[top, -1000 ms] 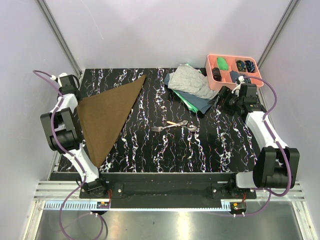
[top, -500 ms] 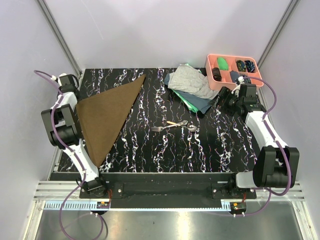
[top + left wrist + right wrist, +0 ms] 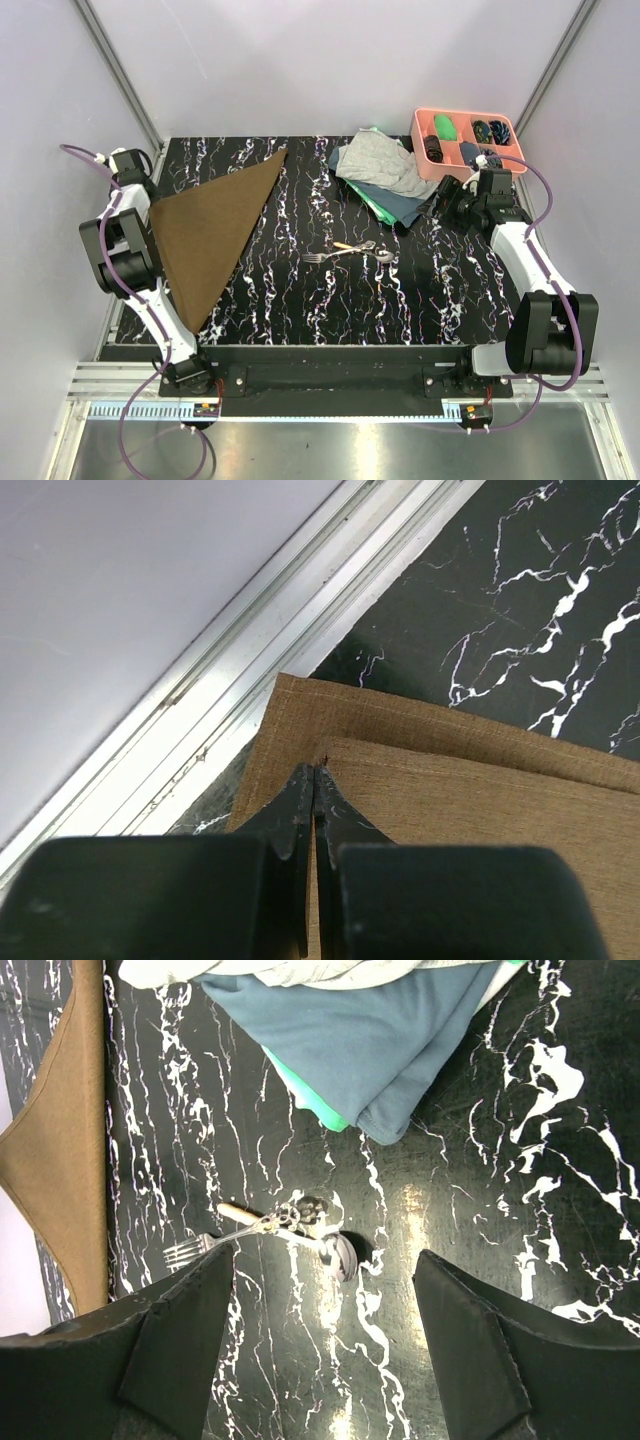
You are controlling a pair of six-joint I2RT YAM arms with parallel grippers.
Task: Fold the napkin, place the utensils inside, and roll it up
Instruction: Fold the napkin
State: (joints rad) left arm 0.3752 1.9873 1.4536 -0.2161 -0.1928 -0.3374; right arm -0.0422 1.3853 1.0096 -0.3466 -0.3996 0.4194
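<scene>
One brown napkin point(image 3: 205, 235), folded into a triangle, lies at 9 o'clock on the tabletop point(image 3: 420, 300), long point toward 12. Two utensils point(image 3: 350, 250) sit touching in a cluster at centre: one fork point(image 3: 318, 258), one orange-handled spoon point(image 3: 345, 245). Three cloths are piled at 1 o'clock: grey cloth point(image 3: 385, 162) on top, blue cloth point(image 3: 398, 208) and green cloth point(image 3: 368, 197) under it. One pink tray point(image 3: 468, 115) at 2 o'clock. Left claw point(image 3: 316, 780) is pinched closed on the corner of the napkin's top layer, at the tabletop's 9 o'clock edge. Right claw point(image 3: 325, 1255) is spread wide, holding nothing, above the tabletop near the pile. Versus half a second ago, the napkin and left wrist have shifted slightly toward 9 o'clock; utensils, pile and right arm are unchanged.
</scene>
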